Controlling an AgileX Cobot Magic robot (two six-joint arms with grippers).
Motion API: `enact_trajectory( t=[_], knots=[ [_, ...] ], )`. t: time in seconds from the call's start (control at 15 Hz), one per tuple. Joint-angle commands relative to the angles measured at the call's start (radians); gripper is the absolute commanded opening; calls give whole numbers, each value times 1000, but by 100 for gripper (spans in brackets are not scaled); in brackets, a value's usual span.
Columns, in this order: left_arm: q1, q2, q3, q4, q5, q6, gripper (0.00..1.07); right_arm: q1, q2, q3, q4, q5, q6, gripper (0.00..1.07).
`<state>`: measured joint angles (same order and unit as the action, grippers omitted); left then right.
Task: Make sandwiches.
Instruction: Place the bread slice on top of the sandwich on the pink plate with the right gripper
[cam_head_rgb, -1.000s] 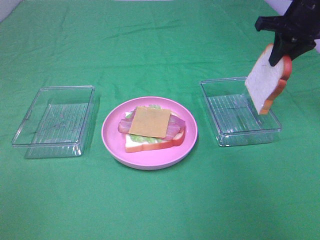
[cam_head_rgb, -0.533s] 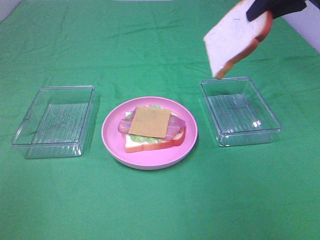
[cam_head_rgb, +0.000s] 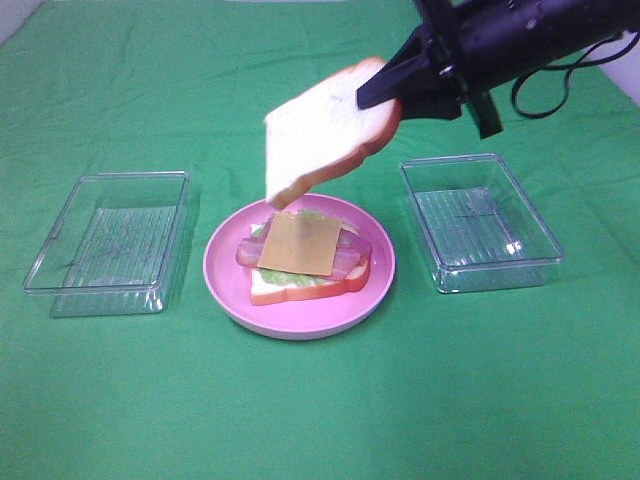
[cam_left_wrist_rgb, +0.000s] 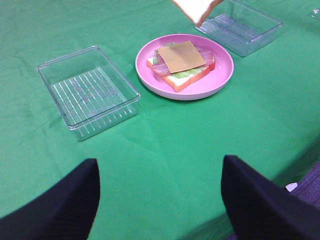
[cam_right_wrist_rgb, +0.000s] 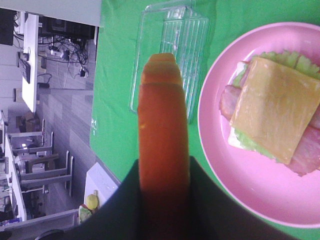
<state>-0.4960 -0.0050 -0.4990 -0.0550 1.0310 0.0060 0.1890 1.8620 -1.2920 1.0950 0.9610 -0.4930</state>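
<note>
So the right gripper (cam_head_rgb: 385, 88) is clamped tight on the top bread slice (cam_head_rgb: 318, 132), pinching it by the crust end; the slice hangs tilted in the air above the 12 o'clock edge of the pink plate (cam_head_rgb: 225, 285), not touching anything below; on the plate sits the rest of the sandwich (cam_head_rgb: 305, 258), bottom bread, lettuce, bacon, with the cheese square (cam_head_rgb: 301, 243) on top; one clear tray (cam_head_rgb: 108, 243) sits at the plate's 9 o'clock, another clear tray (cam_head_rgb: 481, 221) at 3 o'clock, all on the green cloth (cam_head_rgb: 320, 410); the left gripper (cam_left_wrist_rgb: 160, 200) has its fingers spread wide with nothing between them, well back from the plate.
</note>
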Motion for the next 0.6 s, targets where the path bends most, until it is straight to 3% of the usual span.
enact_trajectory(
  t=[0.07,0.33,0.6],
  knots=[
    [-3,-17,2,-1,2,-6,67,42,59,7,79,-40,-33,0],
    [-3,-17,2,-1,2,-6,67,52,224,7,243,-44,-112,0],
    [-3,-17,2,-1,2,-6,67,52,275,7,212,-38,-116,0]
  ],
)
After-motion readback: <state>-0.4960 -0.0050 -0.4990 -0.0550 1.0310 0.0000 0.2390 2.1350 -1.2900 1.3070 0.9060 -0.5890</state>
